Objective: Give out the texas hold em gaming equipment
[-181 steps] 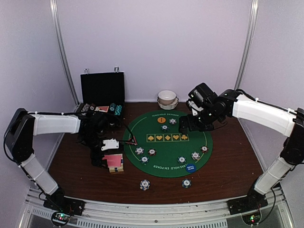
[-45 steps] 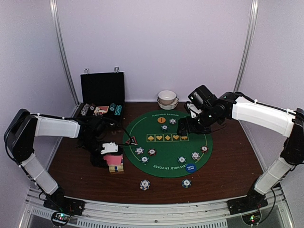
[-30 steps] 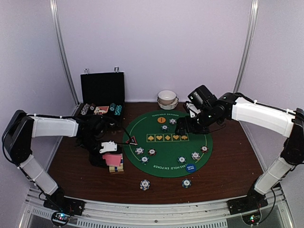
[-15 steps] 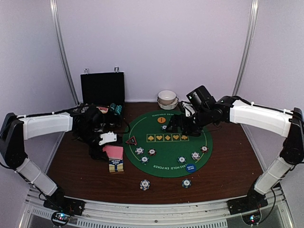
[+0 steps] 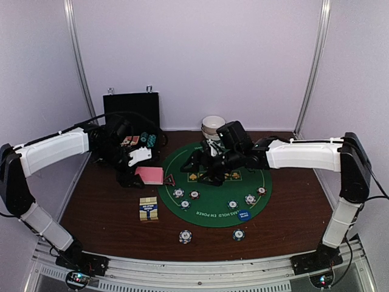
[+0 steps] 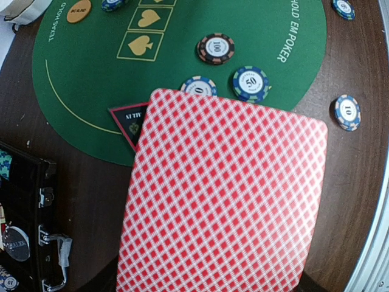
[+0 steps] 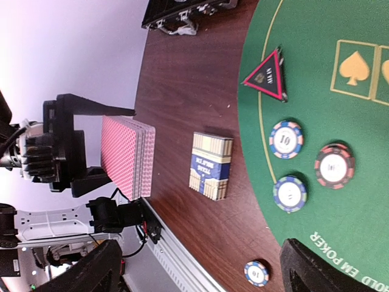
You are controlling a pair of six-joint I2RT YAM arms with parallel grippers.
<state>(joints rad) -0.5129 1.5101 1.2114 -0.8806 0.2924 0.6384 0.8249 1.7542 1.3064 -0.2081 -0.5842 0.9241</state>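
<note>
My left gripper (image 5: pixel 135 175) is shut on a stack of pink-backed playing cards (image 5: pixel 151 175), held above the table at the green mat's (image 5: pixel 213 210) left edge. The stack (image 6: pixel 225 194) fills the left wrist view and hides the fingers. My right gripper (image 5: pixel 203 169) is open and empty over the mat's left half, facing the cards (image 7: pixel 124 155). The red triangular button (image 5: pixel 169 180) lies at the mat's left rim. Striped chips (image 5: pixel 179 193) lie on the mat, the blue button (image 5: pixel 244 215) near its front. Two chips (image 5: pixel 185 236) sit off the mat.
A blue and cream card box (image 5: pixel 148 208) lies on the wood in front of the held cards. The open black case (image 5: pixel 130 118) stands at the back left, white bowls (image 5: pixel 213 126) at the back centre. An orange button (image 6: pixel 79 10) lies on the mat's far side.
My left arm has lifted the cards away from the card box, back and to the right. My right arm has swung left across the mat toward them, still open.
</note>
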